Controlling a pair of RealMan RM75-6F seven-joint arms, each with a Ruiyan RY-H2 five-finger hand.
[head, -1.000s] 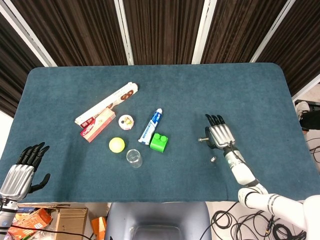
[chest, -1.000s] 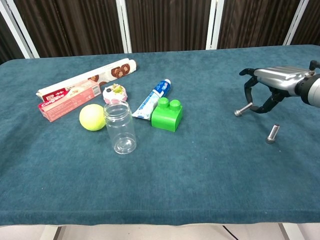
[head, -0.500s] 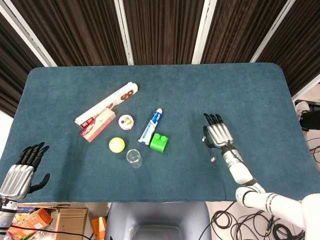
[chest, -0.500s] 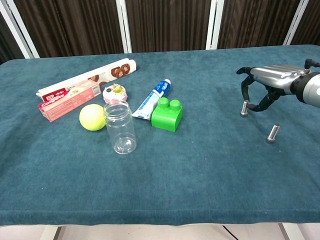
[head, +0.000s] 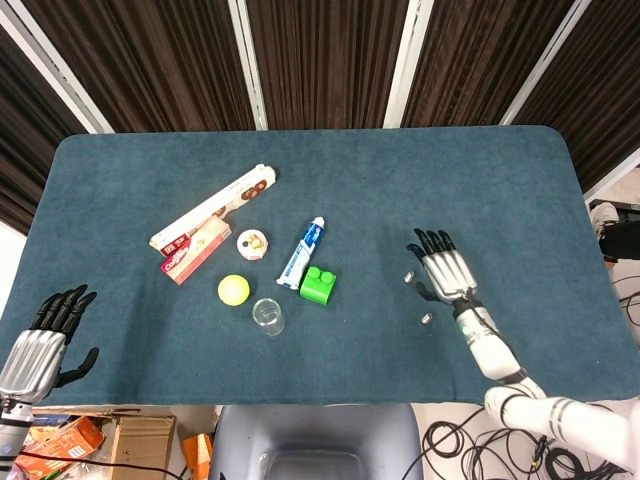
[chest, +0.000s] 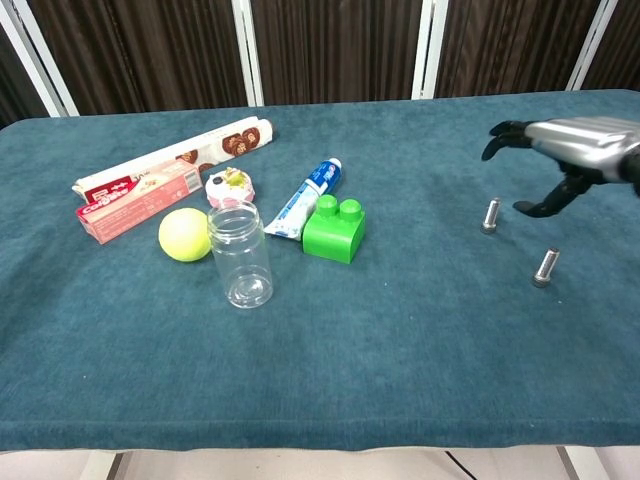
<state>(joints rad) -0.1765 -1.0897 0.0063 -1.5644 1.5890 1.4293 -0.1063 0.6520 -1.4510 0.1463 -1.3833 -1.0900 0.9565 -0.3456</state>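
now one small metal bolt stands upright on the teal tabletop, just beside the right hand and apart from it, while a second bolt stands nearer the front edge. the right hand hovers above them with fingers spread, holding nothing. well to the left sit a green block, a toothpaste tube, a clear jar, a yellow ball, a small round pink item, a red box and a long wrapped roll. the left hand hangs off the tabletop's near left corner, fingers apart, empty.
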